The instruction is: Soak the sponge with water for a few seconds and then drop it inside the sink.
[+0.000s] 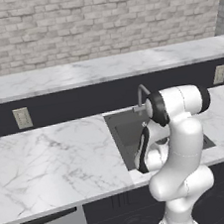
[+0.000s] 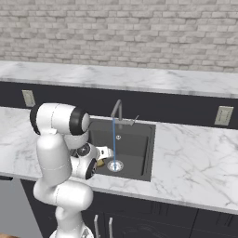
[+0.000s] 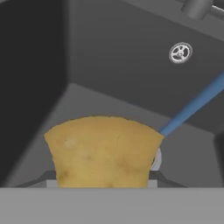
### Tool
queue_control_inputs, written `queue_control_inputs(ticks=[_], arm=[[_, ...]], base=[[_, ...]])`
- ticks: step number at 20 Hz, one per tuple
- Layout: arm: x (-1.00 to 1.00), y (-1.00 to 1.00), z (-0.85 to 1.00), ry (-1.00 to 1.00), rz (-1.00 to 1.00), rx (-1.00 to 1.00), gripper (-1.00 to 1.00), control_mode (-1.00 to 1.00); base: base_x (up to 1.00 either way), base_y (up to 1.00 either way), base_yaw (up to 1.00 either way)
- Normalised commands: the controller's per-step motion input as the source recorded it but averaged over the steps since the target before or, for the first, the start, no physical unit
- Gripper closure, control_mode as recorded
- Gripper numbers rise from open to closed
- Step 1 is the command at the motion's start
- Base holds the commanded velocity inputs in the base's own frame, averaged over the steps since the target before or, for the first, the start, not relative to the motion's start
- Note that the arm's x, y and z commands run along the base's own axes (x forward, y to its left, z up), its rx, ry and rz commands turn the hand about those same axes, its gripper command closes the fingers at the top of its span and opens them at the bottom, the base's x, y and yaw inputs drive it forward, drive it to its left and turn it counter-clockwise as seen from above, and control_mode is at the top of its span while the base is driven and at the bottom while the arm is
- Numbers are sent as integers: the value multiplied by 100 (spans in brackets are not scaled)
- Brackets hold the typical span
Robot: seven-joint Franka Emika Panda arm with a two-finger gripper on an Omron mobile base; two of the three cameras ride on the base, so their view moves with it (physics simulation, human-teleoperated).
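The mustard-yellow sponge sits low in the hand view, and my gripper is shut on it, its fingers mostly hidden behind the block. In the right base view the sponge shows as a small yellow patch at the gripper, low inside the dark grey sink. The light-blue water falls from the gooseneck faucet onto the silver drain, just right of the sponge. In the hand view the water meets the sponge's upper right corner; whether they touch I cannot tell. My arm covers much of the sink in the left base view.
White marble counter lies on both sides of the basin. A round silver fitting sits on the sink's back wall. Wall outlets are set in the dark backsplash under a raised marble ledge.
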Motion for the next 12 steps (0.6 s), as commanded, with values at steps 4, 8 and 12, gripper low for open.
queue_control_inputs(ticks=[4,8,12], arm=[[0,-2,-13,0,0,0,100,-100],[12,-4,-23,0,0,0,100,-100],[9,-4,-20,0,0,0,100,-100]], base=[[0,0,0],[0,0,0],[0,0,0]])
